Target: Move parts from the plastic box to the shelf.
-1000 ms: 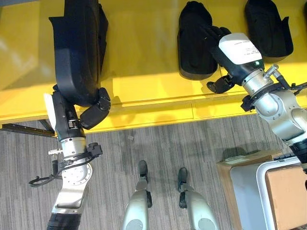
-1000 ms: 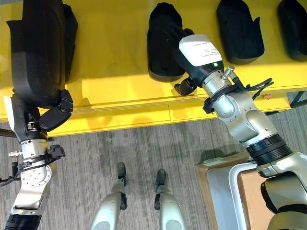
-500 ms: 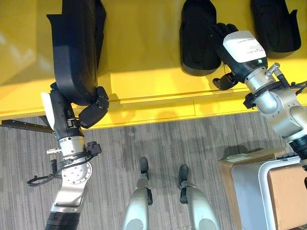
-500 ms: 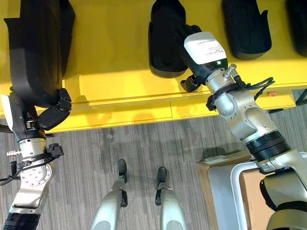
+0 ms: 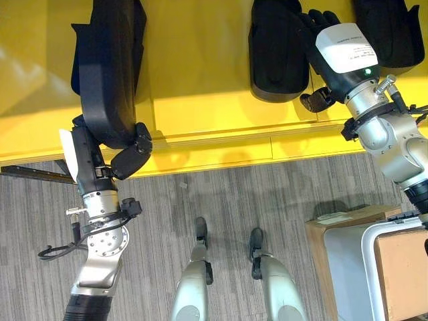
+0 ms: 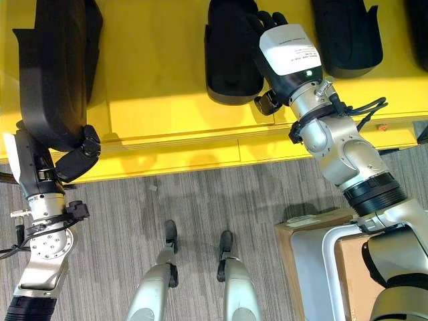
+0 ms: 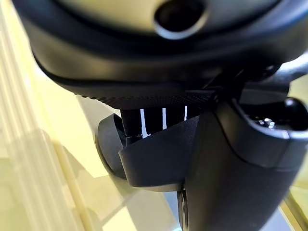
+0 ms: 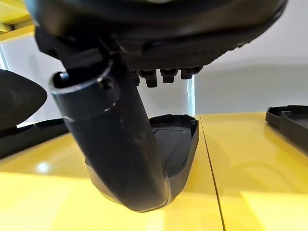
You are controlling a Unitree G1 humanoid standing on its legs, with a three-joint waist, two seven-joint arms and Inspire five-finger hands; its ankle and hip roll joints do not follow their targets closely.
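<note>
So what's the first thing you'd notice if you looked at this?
The bright yellow shelf jumps out, stretching across the far side with black parts lying on it. The left hand holds a big black part at the shelf's left end. The right hand is reaching over the shelf beside another black part that lies there.

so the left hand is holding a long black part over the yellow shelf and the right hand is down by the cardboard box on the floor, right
Not quite. The left hand does hold the long black part over the yellow shelf. But the right hand is up at the shelf too, against a black part lying there, not down by the cardboard box. The right eye view shows it.
</note>
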